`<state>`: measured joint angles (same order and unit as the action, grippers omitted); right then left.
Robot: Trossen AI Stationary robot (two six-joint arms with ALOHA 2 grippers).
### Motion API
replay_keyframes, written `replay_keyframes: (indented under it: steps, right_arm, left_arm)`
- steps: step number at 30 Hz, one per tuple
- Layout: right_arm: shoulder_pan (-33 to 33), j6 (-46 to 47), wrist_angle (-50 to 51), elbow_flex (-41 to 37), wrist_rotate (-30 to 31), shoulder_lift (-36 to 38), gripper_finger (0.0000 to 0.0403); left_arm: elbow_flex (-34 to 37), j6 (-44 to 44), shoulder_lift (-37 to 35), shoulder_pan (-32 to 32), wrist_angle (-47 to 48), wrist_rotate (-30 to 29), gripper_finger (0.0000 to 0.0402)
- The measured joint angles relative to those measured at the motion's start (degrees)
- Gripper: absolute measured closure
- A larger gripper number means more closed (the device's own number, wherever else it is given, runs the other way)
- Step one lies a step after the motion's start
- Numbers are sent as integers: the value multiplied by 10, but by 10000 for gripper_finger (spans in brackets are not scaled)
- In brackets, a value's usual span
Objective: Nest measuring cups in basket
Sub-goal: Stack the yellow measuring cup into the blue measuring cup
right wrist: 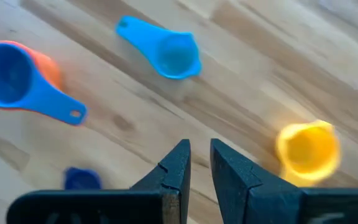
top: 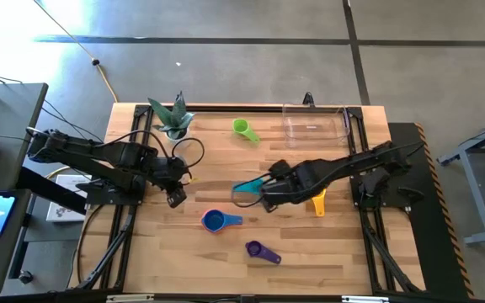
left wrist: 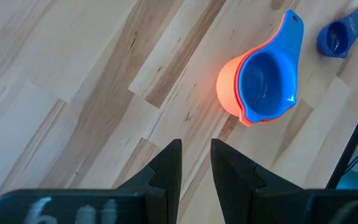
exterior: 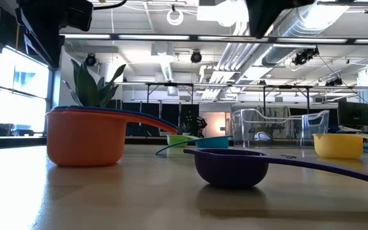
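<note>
The left claw (left wrist: 196,163) hangs over bare wood near the desk's left edge, its two dark fingers set narrowly apart with only a thin slit between them, holding nothing and touching nothing. The right claw (right wrist: 197,167) hovers over the middle of the desk, also nearly closed, a slim gap between its fingers, and it grips nothing.

The desk (top: 310,252) is pale butcher-block wood with lengthwise planks and darker grain streaks. The cups are smooth moulded plastic, round bowls with short flat handles. A blue cup (left wrist: 267,79) sits nested inside an orange cup (left wrist: 229,87), their handles lined up; this pair stands toward the front edge, left of centre. The purple cup (top: 258,250) lies nearer the front edge, well apart from the pair, its handle pointing toward the right edge. The teal cup (right wrist: 174,55) lies at the desk's centre, just beside the right claw. The yellow cup (right wrist: 306,148) stands a little toward the right edge from it. The green cup (top: 242,128) rests near the back edge, by the middle.

The basket (top: 314,121), a clear rectangular bin with low glossy walls, stands at the back edge toward the right corner, with no cups in it. A leafy plant (top: 173,116) stands at the back edge toward the left corner.
</note>
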<state>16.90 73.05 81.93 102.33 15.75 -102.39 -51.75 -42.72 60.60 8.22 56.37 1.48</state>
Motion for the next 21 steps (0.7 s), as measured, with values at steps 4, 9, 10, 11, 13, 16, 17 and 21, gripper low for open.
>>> replay_keyframes:
  steps: [4,9,10,11,13,16,17,21]
  right_arm:
    - [10,27,69,0,8,20,350]
    - [13,30,80,0,20,41,350]
    - [13,31,81,0,23,44,350]
    - [13,30,81,0,26,46,350]
    - [9,17,80,-1,30,51,350]
    - [0,-3,81,-1,34,61,350]
    - [-3,-13,81,-1,36,63,350]
    - [-21,-48,81,-1,50,76,350]
  left_arm:
    - [0,0,0,7,0,0,326]
    - [0,0,0,18,0,0,326]
    - [0,0,0,20,0,0,326]
    - [0,0,0,21,-1,0,326]
    - [0,-1,0,21,-1,-1,326]
    - [0,-1,0,21,-1,-1,326]
    - [0,-1,0,21,-1,-1,326]
    - [0,-5,0,21,-1,-1,326]
